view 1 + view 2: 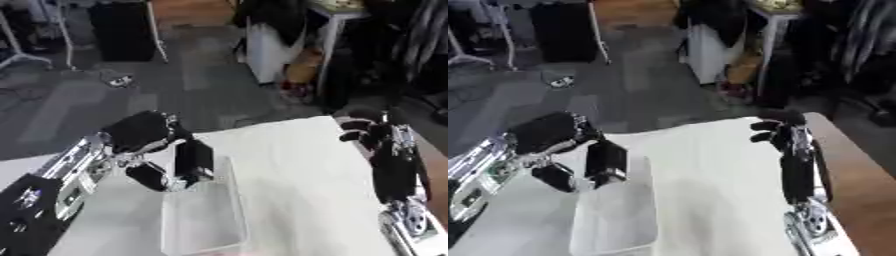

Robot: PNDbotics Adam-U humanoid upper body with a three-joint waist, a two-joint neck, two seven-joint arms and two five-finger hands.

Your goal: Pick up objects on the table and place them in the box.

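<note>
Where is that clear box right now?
The clear box sits on the white table, left of centre in both views, directly below the left robot hand hovering over its far end.

— Any writing, label or number you can read here?

— None. Nothing legible stands on the clear box (203, 220), on the white table (297, 165), or on either arm.

— What about the dark block in the left hand (144, 137)?

— Its faces look plain black; if a mark is printed there, the blur hides it.

— And the left forearm?

— There are small pale patches on the silver casing, perhaps stickers, but no letters or digits can be made out.

— The room behind?

— Furniture, bags and floor only, with no sign or brand that can be read.
</note>
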